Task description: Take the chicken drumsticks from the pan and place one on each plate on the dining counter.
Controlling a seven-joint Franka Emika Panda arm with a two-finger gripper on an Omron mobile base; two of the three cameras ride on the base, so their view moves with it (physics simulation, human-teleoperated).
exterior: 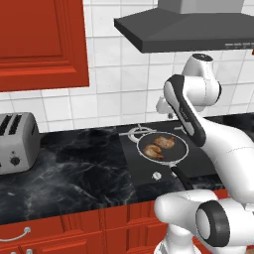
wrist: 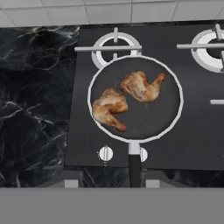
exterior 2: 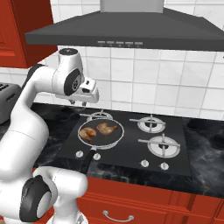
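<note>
Tool (exterior 2: 89, 97) position: suspended above the cooktop (exterior 2: 131, 138), high over the near (handle) side of the pan (wrist: 135, 98). Whether its jaws are apart or together cannot be determined; nothing is seen between them.

Pan: located on the front-left of the cooktop, rim overlapping the rear-left burner grate. Its long black handle (wrist: 134, 164) points toward the front edge, between two control knobs (wrist: 105, 153).

Chicken drumsticks: both lie inside the pan, side by side and close together. The left drumstick (wrist: 109, 107) sits nearer the handle side; the right drumstick (wrist: 141, 86) sits nearer the far rim.

Surroundings: black marble counter (exterior: 64, 173) extends left of the cooktop and carries a grey toaster (exterior: 17, 141). A dark range hood (exterior 2: 127, 33) hangs above. Red cabinets (exterior: 42, 42) are mounted on the white tiled wall.
</note>
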